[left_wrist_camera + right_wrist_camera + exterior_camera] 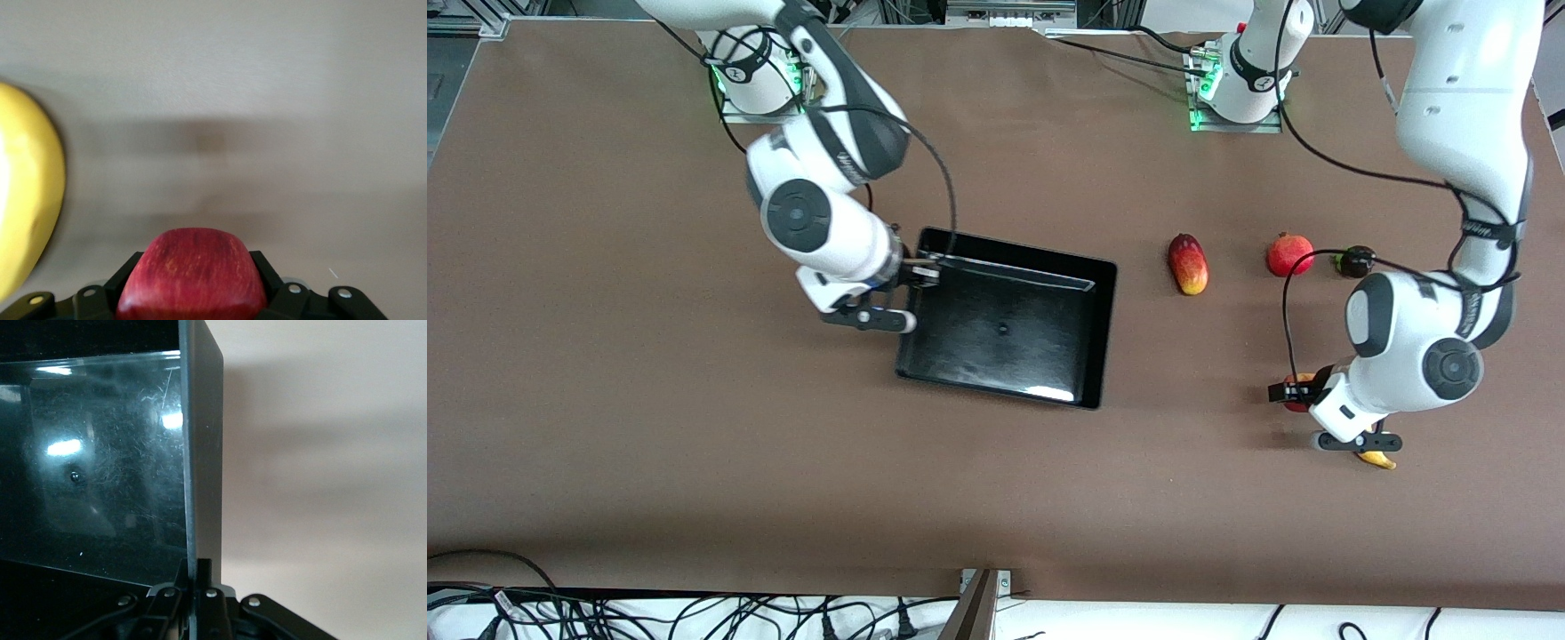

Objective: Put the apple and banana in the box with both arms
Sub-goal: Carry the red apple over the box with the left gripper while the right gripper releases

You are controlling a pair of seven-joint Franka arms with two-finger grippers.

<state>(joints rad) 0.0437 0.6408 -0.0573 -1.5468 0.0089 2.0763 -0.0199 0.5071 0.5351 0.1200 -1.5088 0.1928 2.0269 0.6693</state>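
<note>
My left gripper (1288, 391) is shut on the red apple (1293, 405) low at the table near the left arm's end. In the left wrist view the apple (192, 273) fills the gap between the fingers. The yellow banana (1376, 460) lies right beside it, mostly hidden under the left hand; it also shows in the left wrist view (27, 200). The black box (1103, 338) is held up off the table, mid-table, empty. My right gripper (925, 271) is shut on the box's wall at the end toward the right arm; the right wrist view shows the wall (203, 453) pinched in that gripper (198, 580).
An oblong red-yellow mango (1188, 264), an evenly red round fruit (1289, 254) and a small dark fruit (1357, 261) lie in a row between the box and the left arm, farther from the front camera than the apple.
</note>
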